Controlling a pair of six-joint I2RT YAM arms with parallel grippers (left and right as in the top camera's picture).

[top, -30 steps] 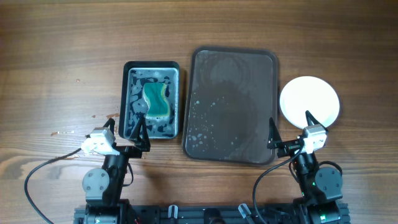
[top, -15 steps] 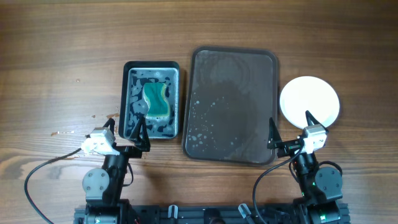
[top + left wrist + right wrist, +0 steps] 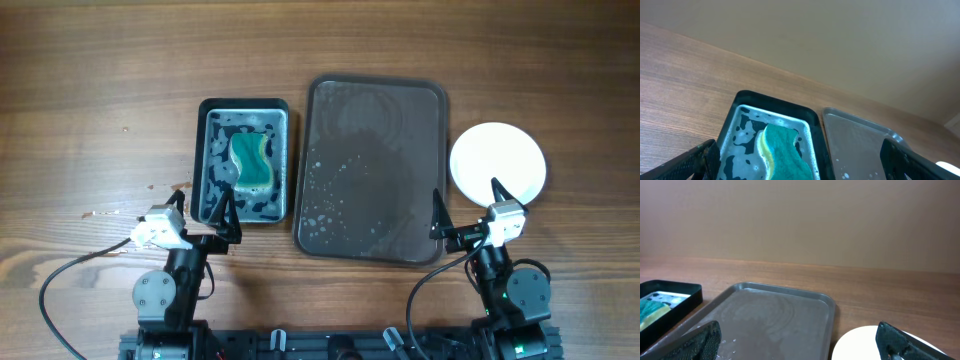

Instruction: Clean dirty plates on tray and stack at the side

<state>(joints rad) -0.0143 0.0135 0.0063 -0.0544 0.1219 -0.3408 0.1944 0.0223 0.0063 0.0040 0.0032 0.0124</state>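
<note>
The dark tray (image 3: 375, 100) lies in the middle of the table, wet with foam spots and with no plate on it; it also shows in the right wrist view (image 3: 775, 310) and the left wrist view (image 3: 860, 145). White plates (image 3: 498, 162) sit in one pile on the wood to the tray's right, with a clean top; how many are in it I cannot tell. The pile's edge shows in the right wrist view (image 3: 860, 342). My left gripper (image 3: 205, 208) is open and empty near the tub's front edge. My right gripper (image 3: 466, 207) is open and empty between tray and plates.
A small black tub (image 3: 245, 108) with soapy water and a green sponge (image 3: 251, 162) stands left of the tray; the sponge also shows in the left wrist view (image 3: 785, 152). Small drips mark the wood at the left (image 3: 150, 190).
</note>
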